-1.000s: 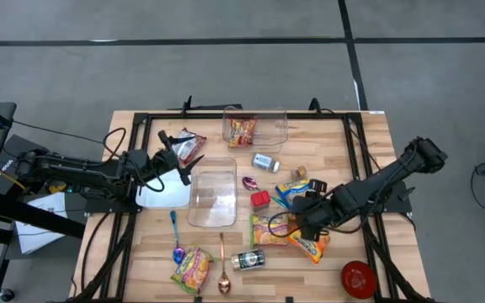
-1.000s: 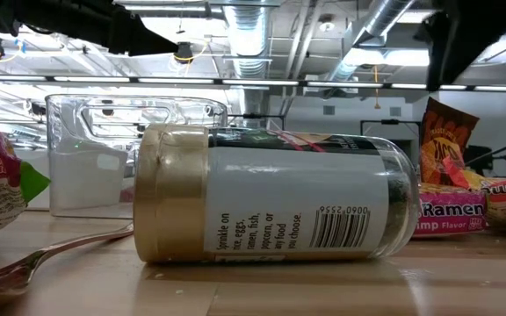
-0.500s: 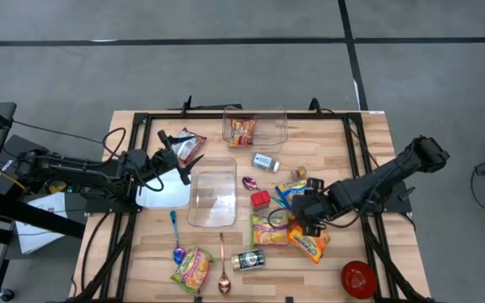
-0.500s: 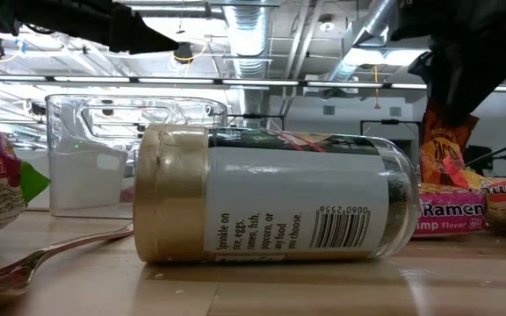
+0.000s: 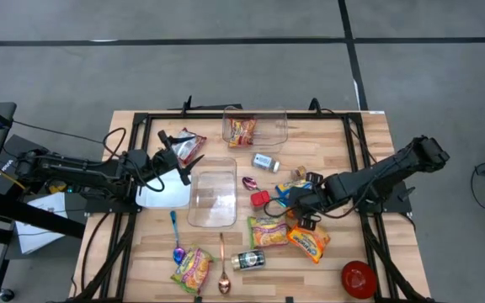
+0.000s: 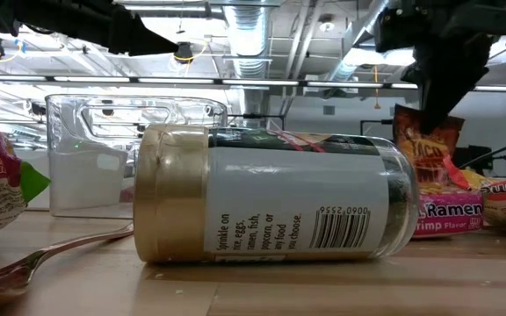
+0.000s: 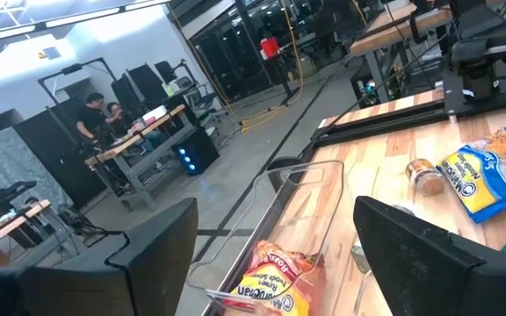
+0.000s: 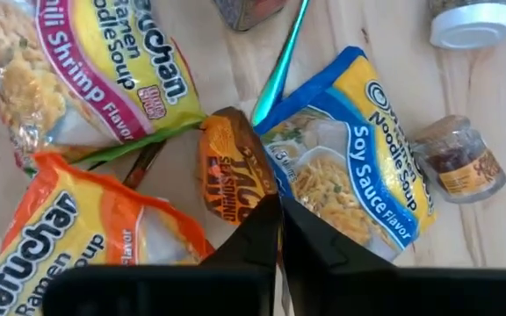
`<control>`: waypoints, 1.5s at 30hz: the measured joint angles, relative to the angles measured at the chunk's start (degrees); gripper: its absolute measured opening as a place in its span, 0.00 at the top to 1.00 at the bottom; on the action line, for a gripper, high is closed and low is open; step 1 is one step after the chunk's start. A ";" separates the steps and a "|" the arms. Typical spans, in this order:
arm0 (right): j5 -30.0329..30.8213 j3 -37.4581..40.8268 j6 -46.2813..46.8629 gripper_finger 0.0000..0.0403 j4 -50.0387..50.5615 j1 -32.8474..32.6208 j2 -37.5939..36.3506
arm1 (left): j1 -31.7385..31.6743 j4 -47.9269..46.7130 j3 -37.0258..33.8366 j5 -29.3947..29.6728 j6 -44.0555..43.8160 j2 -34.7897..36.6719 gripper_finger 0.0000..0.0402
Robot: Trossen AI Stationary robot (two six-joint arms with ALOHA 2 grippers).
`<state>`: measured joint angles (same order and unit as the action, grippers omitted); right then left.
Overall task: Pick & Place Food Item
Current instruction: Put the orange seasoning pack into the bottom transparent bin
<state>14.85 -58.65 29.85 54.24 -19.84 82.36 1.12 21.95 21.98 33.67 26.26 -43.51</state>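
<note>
A wooden table (image 5: 369,135) with a black frame stands on a grey floor; the low view looks into a workshop with ceiling ducts and pipes, and the left wrist view shows benches with people far off.

Right gripper (image 5: 297,204), right of the table's centre: fingers closed on the top edge of a small orange seasoning packet (image 8: 234,180), which still stands among the ramen packs in the low view (image 6: 426,158). Just beside it lie a blue soy-sauce ramen pack (image 8: 354,162), a shrimp ramen pack (image 8: 95,66) and an orange ramen pack (image 8: 77,237); a teal-handled utensil (image 8: 281,57) runs between them, and a small spice jar (image 8: 453,162) lies near.

Left gripper (image 5: 178,162), near the left edge, fingers spread wide, holding nothing.

Centre: a clear container (image 5: 213,195). Back edge: a second clear container (image 5: 269,128) holding a ramen pack (image 5: 241,130). Front edge: a seasoning jar (image 6: 271,195) on its side, a spoon (image 5: 223,269), a red bowl (image 5: 358,279).
</note>
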 joint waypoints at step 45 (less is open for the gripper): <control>-3.07 -45.10 -42.51 1.00 -8.65 21.47 27.45 | -0.04 -0.30 0.00 -0.05 0.85 -0.04 0.26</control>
<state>11.77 -103.75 -12.67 45.58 1.63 109.81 1.08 21.65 21.98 33.63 27.11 -43.55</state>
